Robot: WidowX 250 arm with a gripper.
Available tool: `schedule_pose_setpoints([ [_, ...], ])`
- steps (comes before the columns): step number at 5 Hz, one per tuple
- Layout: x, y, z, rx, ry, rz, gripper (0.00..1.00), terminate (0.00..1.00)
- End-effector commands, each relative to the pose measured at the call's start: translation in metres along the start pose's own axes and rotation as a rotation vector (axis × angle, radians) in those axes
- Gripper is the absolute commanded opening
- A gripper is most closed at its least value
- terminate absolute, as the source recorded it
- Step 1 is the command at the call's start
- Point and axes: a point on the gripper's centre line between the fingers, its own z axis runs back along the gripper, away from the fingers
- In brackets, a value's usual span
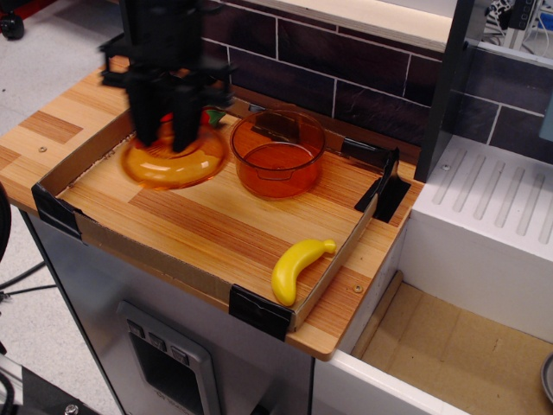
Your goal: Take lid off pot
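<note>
The orange translucent pot (277, 154) stands open at the back middle of the cardboard-edged tray, no lid on it. My black gripper (168, 138) is to its left, blurred with motion, shut on the centre knob of the orange domed lid (173, 162). The lid hangs low over the left part of the tray, level or nearly so, apart from the pot. Whether it touches the wood I cannot tell.
A yellow banana (297, 268) lies at the tray's front right corner. A red pepper is mostly hidden behind my gripper; its green stem (213, 114) shows. The tray has low cardboard walls (147, 259). A dark tiled wall (346, 60) rises behind, a white drainer (492, 199) at right.
</note>
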Motion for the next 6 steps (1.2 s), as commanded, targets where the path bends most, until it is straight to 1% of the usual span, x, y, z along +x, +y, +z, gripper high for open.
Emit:
schedule_pose_setpoints([
  [1,0.020,0.023,-0.025,0.071,-0.050,0.019,0.00,0.00],
  [2,0.029,0.022,-0.037,0.088,-0.051,0.053,0.00,0.00],
  [3,0.033,0.022,-0.038,0.103,-0.063,0.043,0.00,0.00],
  [4,0.028,0.023,-0.017,0.059,-0.028,0.008,1.00,0.00],
  [5,0.025,0.022,0.012,0.021,-0.048,0.007,1.00,0.00],
  [6,0.017,0.016,0.026,0.015,-0.065,0.023,1.00,0.00],
])
